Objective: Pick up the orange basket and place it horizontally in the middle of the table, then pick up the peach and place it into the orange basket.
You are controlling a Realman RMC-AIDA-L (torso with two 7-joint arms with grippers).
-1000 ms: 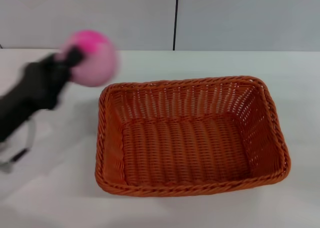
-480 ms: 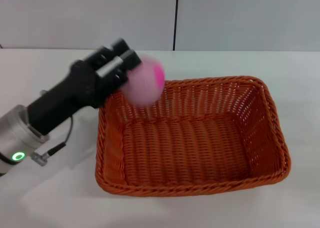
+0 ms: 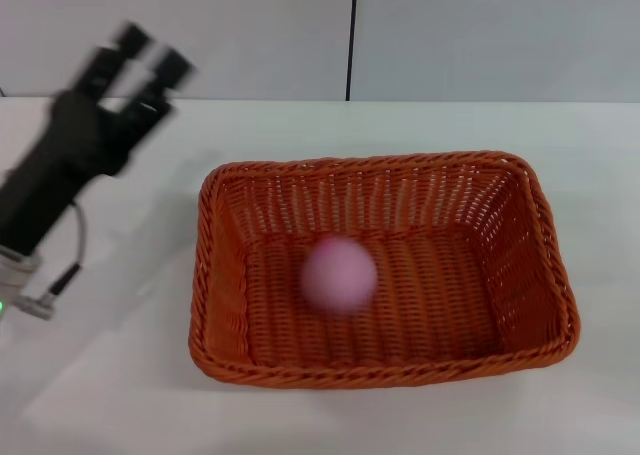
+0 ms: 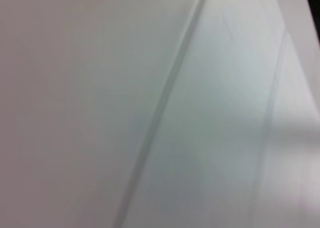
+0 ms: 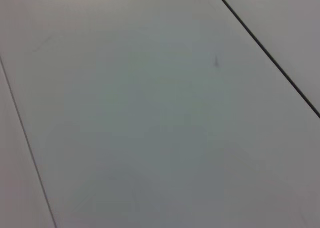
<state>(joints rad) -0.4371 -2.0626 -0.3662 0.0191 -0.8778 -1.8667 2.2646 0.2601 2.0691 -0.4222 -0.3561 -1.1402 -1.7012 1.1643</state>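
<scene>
The table (image 3: 120,375) bears the orange basket (image 3: 385,370) lying lengthwise at its middle. My left arm slants up beyond the basket's left corner, my left gripper (image 3: 143,55) spread wide, empty. The peach (image 3: 338,273) lies inside the basket.

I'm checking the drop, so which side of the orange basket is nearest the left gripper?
The short side wall on the robot's left. The left gripper, open and empty, is raised beyond that end; the peach is inside the orange basket.
</scene>
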